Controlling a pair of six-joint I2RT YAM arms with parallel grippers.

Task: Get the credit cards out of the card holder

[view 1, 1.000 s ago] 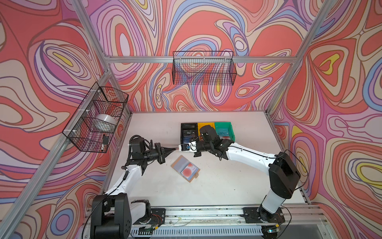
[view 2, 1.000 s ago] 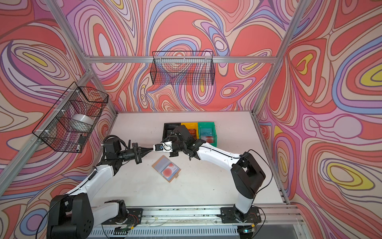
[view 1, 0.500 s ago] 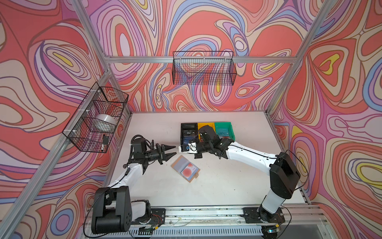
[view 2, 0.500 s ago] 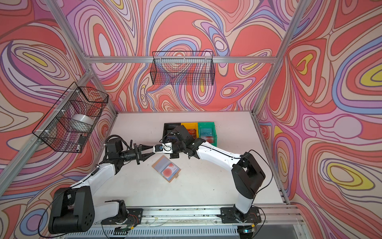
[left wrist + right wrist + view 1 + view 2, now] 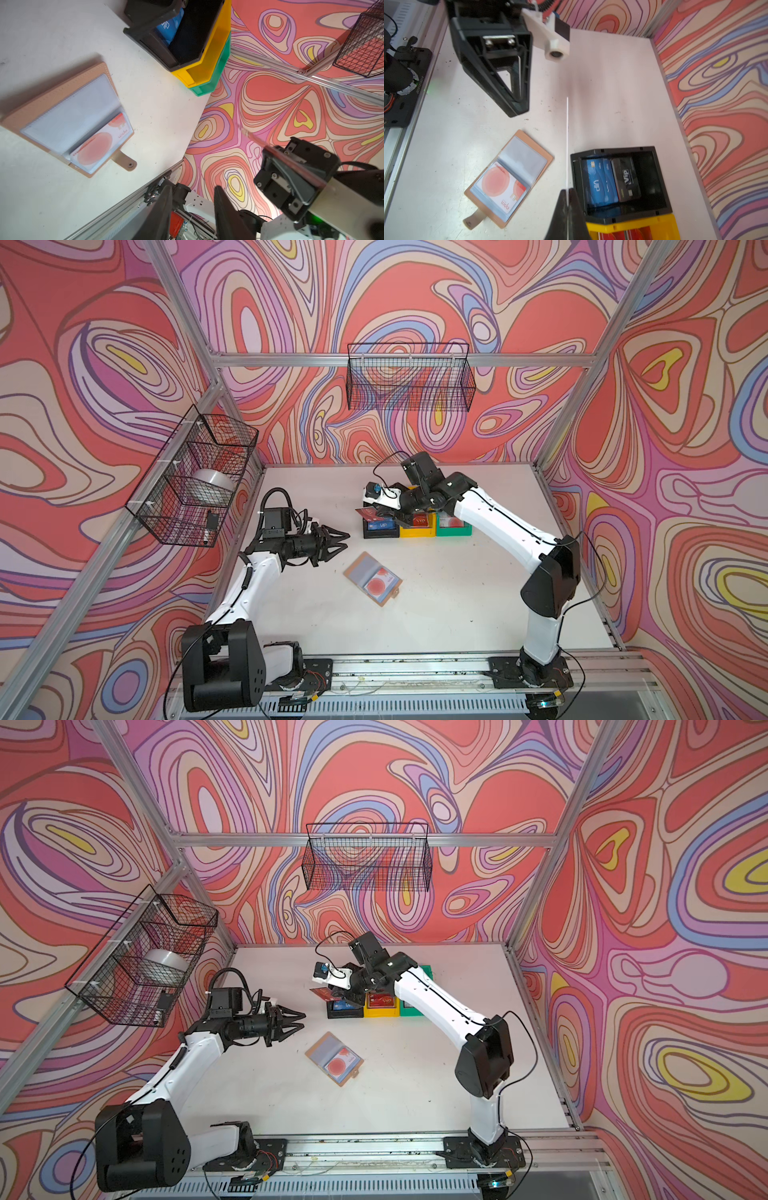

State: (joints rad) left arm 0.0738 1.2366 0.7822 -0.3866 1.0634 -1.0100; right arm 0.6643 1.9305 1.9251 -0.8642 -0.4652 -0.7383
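Table [image 5: 457, 593]: card holder [image 5: 372, 578] near left fingers [image 5: 334, 536]

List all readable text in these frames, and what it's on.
"VIP": blue card in the black bin.
"ViP": black card, same bin.
"VIP": red card in the yellow bin.
Pale card in the card holder: wordmark too blurred to read.

The card holder [image 5: 365, 572] is tan with clear bluish sleeves, and the pale card [image 5: 500, 185] in it shows red circles. I hold a red card [image 5: 366, 513]. Beyond: black bin [image 5: 379, 534], yellow bin [image 5: 417, 533], green bin [image 5: 453, 531], blue cards [image 5: 598, 182] lettered white. My arms [image 5: 498, 522] are white and black, the table [image 5: 457, 593] white, the walls [image 5: 124, 344] swirled red, pink, lilac, yellow
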